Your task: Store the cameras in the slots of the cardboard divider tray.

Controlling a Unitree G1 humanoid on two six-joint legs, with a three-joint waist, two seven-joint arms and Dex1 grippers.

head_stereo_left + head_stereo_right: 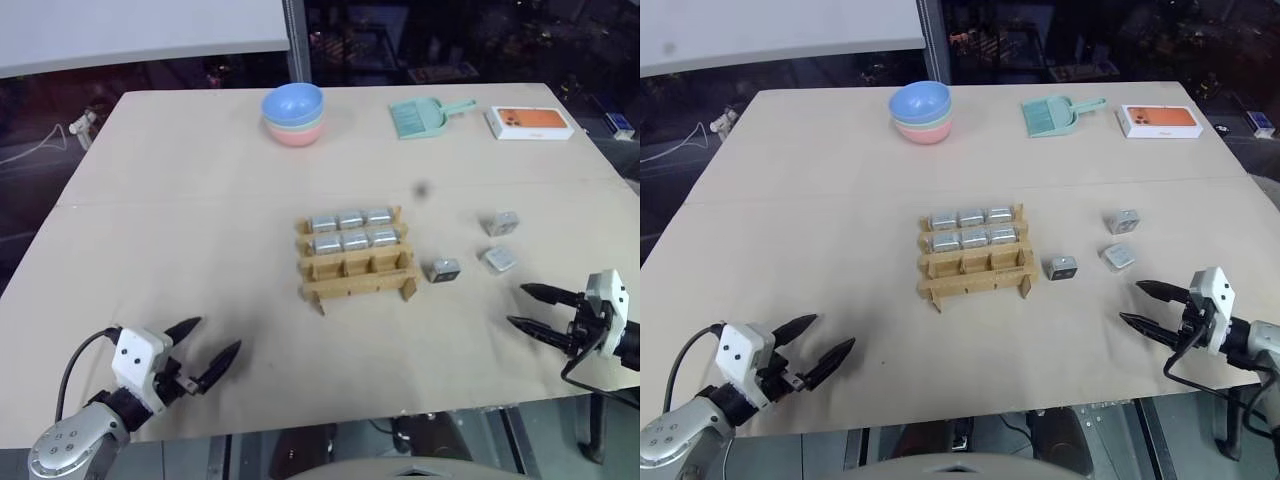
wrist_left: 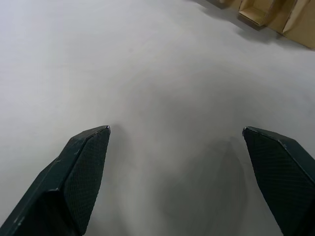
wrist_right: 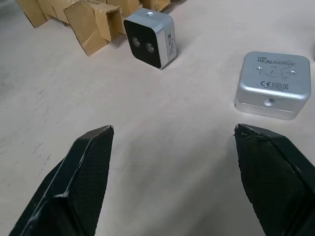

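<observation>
The cardboard divider tray (image 1: 360, 283) stands in the middle of the table, and several silver cameras (image 1: 350, 220) fill its two far rows. Its one near row holds nothing. Three loose cameras lie to its right: one (image 1: 443, 270) just beside the tray, one (image 1: 499, 259) further right, one (image 1: 502, 223) behind that. My right gripper (image 1: 517, 306) hovers open at the right near edge, pointing at them. In the right wrist view, the upright camera (image 3: 150, 38) shows its dark lens face and another (image 3: 273, 84) lies flat. My left gripper (image 1: 218, 334) is open and empty at the near left.
Stacked blue and pink bowls (image 1: 294, 113), a teal dustpan (image 1: 425, 115) and a white-and-orange box (image 1: 530, 122) sit along the far edge. The table's near edge runs just below both grippers. Bare tabletop lies between the left gripper and the tray.
</observation>
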